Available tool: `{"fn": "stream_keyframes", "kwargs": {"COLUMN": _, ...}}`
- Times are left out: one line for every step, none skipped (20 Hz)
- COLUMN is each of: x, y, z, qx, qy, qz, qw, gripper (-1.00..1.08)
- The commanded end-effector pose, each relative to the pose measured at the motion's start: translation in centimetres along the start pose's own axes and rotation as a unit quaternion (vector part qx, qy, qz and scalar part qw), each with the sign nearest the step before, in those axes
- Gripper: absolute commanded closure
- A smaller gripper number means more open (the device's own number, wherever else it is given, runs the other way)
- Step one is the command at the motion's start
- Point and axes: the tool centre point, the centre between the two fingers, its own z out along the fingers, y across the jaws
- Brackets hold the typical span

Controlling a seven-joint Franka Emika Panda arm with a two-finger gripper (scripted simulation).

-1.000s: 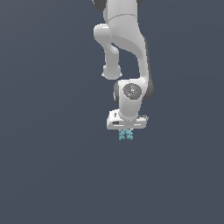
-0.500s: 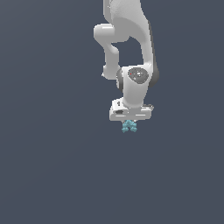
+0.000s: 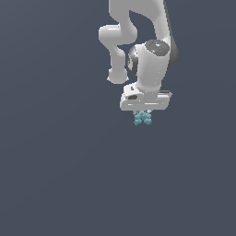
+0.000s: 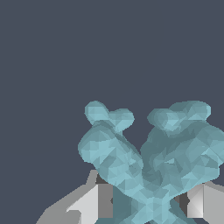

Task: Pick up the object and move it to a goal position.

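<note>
The white Panda arm (image 3: 143,50) comes down from the upper edge of the exterior view, bends through a rounded elbow and ends in a broad wrist body with a flat crossbar beneath it. All around it is one uniform dark blue-grey field; no edge or seam of a table can be made out in either view.

Under the crossbar sits the claw (image 3: 143,115), pointing downward. Its two fingers are clamped on the object, one on each side; in the wrist view a pale grey finger (image 4: 94,203) shows on one flank of the piece and a second on the other, both touching it.

The object (image 3: 143,118) hangs just below the crossbar, far smaller than the wrist above it. It is light teal and shaped like an X. Seen close in the wrist view, the object (image 4: 148,162) has thick faceted arms crossing at a narrow waist between the fingers, and each free arm end splits into small rounded knobs, giving a lumpy, bumpy outline.
</note>
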Motion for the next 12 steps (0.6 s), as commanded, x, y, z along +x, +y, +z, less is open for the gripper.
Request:
{"fn": "stream_keyframes", "kwargs": {"x": -0.6, "y": -0.5, "z": -1.6, "qx": 0.0, "qy": 0.0, "qz": 0.0, "qw": 1.0, "gripper": 1.08}}
{"fn": "stream_keyframes", "kwargs": {"x": -0.7, "y": -0.6, "z": -2.1, "qx": 0.0, "qy": 0.0, "qz": 0.0, "qw": 1.0, "gripper": 1.08}}
{"fn": "stream_keyframes", "kwargs": {"x": -0.9, "y": -0.8, "z": -2.6, "qx": 0.0, "qy": 0.0, "qz": 0.0, "qw": 1.0, "gripper": 1.08}}
{"fn": "stream_keyframes", "kwargs": {"x": -1.0, "y": -0.9, "z": -3.1, "qx": 0.0, "qy": 0.0, "qz": 0.0, "qw": 1.0, "gripper": 1.08}}
{"fn": "stream_keyframes", "kwargs": {"x": -1.1, "y": -1.0, "z": -3.4, "qx": 0.0, "qy": 0.0, "qz": 0.0, "qw": 1.0, "gripper": 1.08}}
{"fn": "stream_keyframes", "kwargs": {"x": -1.2, "y": -1.1, "z": -3.8, "qx": 0.0, "qy": 0.0, "qz": 0.0, "qw": 1.0, "gripper": 1.08}}
{"fn": "stream_keyframes", "kwargs": {"x": -1.3, "y": -1.2, "z": -4.0, "qx": 0.0, "qy": -0.001, "qz": 0.0, "qw": 1.0, "gripper": 1.08}}
{"fn": "stream_keyframes", "kwargs": {"x": -1.4, "y": -1.3, "z": -4.2, "qx": 0.0, "qy": -0.001, "qz": 0.0, "qw": 1.0, "gripper": 1.08}}
{"fn": "stream_keyframes", "kwargs": {"x": -1.4, "y": -1.3, "z": -4.4, "qx": 0.0, "qy": -0.001, "qz": 0.0, "qw": 1.0, "gripper": 1.08}}
{"fn": "stream_keyframes", "kwargs": {"x": -1.4, "y": -1.4, "z": -4.5, "qx": 0.0, "qy": -0.001, "qz": 0.0, "qw": 1.0, "gripper": 1.08}}
{"fn": "stream_keyframes", "kwargs": {"x": -1.4, "y": -1.4, "z": -4.6, "qx": 0.0, "qy": -0.001, "qz": 0.0, "qw": 1.0, "gripper": 1.08}}
{"fn": "stream_keyframes", "kwargs": {"x": -1.4, "y": -1.4, "z": -4.6, "qx": 0.0, "qy": -0.001, "qz": 0.0, "qw": 1.0, "gripper": 1.08}}
